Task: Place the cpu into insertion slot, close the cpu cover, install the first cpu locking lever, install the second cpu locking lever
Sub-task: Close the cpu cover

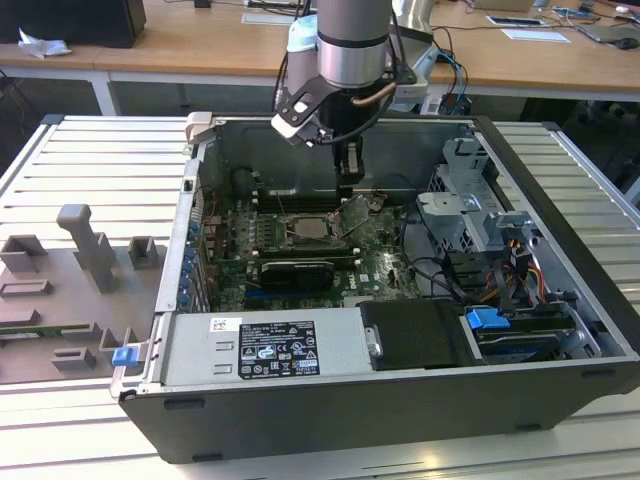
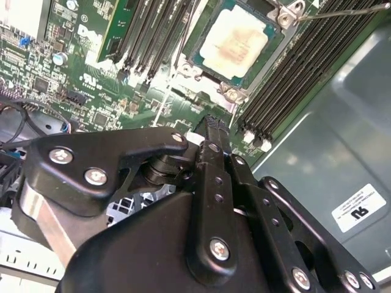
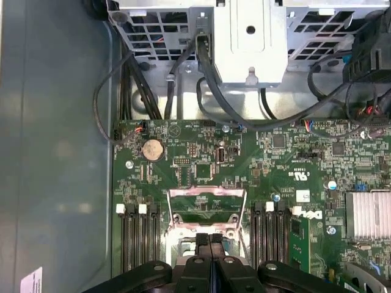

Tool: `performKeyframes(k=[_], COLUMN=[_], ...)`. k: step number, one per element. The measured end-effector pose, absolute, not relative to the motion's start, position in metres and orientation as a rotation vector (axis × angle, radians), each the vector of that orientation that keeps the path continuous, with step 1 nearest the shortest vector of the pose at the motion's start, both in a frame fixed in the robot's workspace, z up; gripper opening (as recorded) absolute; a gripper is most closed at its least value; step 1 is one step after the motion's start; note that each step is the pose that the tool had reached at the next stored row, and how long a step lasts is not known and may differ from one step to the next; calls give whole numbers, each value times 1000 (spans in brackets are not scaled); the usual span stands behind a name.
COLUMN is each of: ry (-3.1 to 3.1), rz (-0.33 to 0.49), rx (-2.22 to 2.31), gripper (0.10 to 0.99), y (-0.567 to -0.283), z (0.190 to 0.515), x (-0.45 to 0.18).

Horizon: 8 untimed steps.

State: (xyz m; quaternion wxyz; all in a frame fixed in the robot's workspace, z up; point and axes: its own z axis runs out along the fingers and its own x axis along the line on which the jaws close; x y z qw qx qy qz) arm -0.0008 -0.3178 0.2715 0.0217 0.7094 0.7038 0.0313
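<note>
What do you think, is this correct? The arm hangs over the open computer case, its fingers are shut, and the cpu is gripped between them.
One point is wrong. The second wrist view shows the cpu lying in the insertion slot, not between the fingers. The rest holds: the arm hangs over the open computer case, fingers shut.

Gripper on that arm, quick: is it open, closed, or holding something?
Gripper: shut, with nothing visibly held.
</note>
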Motion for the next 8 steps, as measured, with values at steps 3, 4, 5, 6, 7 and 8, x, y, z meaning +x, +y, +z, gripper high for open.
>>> performKeyframes(k=[3,4,5,6,7,8], ry=[2181,2181,2183,2193,2198,2199], rz=[97,96,96,96,96,95], rx=[2199,2199,2197,2187,2183,2182], gripper=[106,106,106,106,106,106], y=[-318,-318,-318,-318,-318,-318], z=[271,270,269,268,267,267], x=[6,10,15,19,21,24])
